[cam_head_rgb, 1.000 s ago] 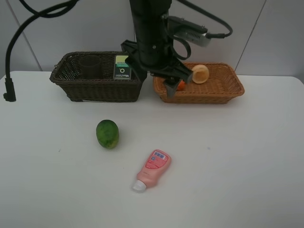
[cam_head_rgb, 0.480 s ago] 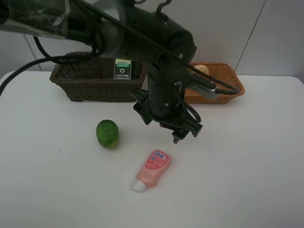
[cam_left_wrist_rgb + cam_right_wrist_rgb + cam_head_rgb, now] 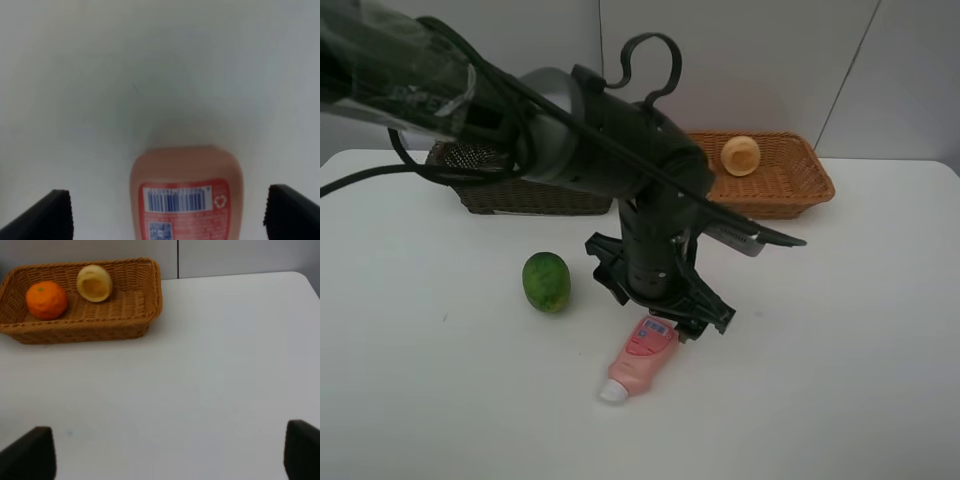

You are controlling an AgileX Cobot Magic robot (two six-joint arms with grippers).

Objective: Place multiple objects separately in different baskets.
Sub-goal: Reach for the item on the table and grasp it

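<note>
The pink white-capped squeeze bottle [image 3: 640, 362] lies on the white table, cap toward the front. My left gripper [image 3: 665, 316] is open just above its back end. In the left wrist view the bottle [image 3: 186, 195] lies between my two fingertips [image 3: 50, 215], untouched. The green oval fruit [image 3: 546, 282] lies to its left. The light orange-tan basket [image 3: 800, 190] holds the peach-like fruit [image 3: 741, 155]. The right wrist view shows this basket [image 3: 152, 295] with the orange [image 3: 46, 300] and the peach-like fruit [image 3: 94, 283]. The dark brown basket [image 3: 490, 190] is mostly hidden by my left arm, and so are the cup and the green-and-black box. My right gripper [image 3: 167, 455] is open and empty.
My left arm [image 3: 570, 130] reaches from the back left across the middle and covers the dark basket's right half. Bare white table [image 3: 840, 330] lies to the right of the bottle. A wall stands behind the baskets.
My left arm has swung from above the baskets forward and down to the pink bottle. Its open gripper now straddles the bottle's back end. The objects have not moved.
</note>
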